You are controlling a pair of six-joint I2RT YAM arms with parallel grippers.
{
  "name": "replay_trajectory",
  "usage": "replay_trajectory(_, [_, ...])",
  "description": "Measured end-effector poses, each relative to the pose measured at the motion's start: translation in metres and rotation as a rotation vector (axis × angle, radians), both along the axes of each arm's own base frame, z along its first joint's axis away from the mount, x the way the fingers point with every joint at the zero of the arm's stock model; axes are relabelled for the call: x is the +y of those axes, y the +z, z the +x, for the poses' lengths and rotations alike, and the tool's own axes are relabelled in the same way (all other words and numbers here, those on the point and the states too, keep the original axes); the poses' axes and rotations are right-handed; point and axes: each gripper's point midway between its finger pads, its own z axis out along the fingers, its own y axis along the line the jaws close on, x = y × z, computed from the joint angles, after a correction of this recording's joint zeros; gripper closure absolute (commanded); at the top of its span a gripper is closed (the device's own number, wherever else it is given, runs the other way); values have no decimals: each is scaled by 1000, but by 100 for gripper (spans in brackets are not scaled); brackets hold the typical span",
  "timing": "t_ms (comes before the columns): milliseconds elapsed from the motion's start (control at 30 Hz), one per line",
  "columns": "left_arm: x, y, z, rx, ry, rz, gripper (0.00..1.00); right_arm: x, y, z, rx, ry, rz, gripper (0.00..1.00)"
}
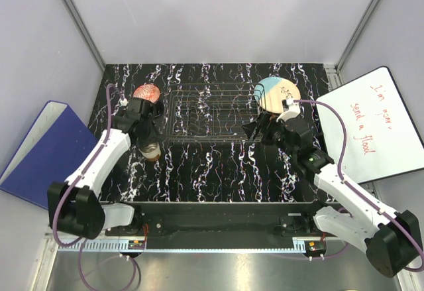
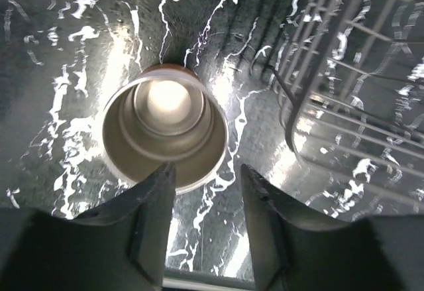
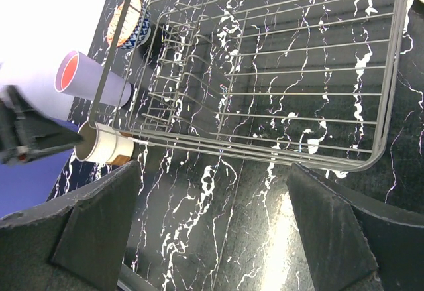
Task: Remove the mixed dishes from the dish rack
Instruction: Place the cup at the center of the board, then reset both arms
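The black marbled worktop (image 1: 218, 172) carries the wire-grid dish rack (image 1: 209, 112), which is empty. The round blue-and-cream plate (image 1: 271, 89) lies at its right end and the mottled red-orange bowl (image 1: 147, 93) at its left. A whitish cup (image 2: 165, 125) stands upright and empty before the left gripper (image 2: 207, 172), whose fingers are parted and hold nothing. The right gripper (image 3: 213, 168) fingers are spread wide and hold nothing.

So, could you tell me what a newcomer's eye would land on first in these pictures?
The empty dark wire dish rack sits in the middle of the black marbled table. Left of it stand the mottled red-orange bowl and a whitish cup, just ahead of the open left tool; the round light-blue-and-cream plate lies beside its right end.
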Motion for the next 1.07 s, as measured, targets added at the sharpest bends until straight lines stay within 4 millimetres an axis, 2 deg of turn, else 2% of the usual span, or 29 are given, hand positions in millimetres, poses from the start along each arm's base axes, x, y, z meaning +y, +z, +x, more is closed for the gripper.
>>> replay_trajectory(167, [-4,44,-10,-133,-22,15,30,-2,-1,-1,0,3,-19,0])
replay_trajectory(267, [-25,78,-19,-241,-103,31,24,-3,2,-2,0,7,-39,0])
replay_trajectory(333, [-39,96,-24,-304,-154,28,21,-4,7,-1,-6,8,-56,0])
replay_trajectory(400, [-49,108,-31,-350,-191,29,14,-6,13,0,-18,9,-71,0])
replay_trajectory(600, [-76,117,-52,-417,-328,96,2,-16,13,-7,-17,-1,-130,0])
replay_trajectory(767, [-108,118,-67,-456,-470,187,1,-31,13,-21,-16,-12,-181,0])
replay_trajectory(933, [-137,106,-67,-441,-558,279,1,-49,24,-35,-43,-42,-220,0])
replay_trajectory(1067, [-148,99,-66,-437,-594,293,1,-57,30,-38,-51,-65,-241,0])
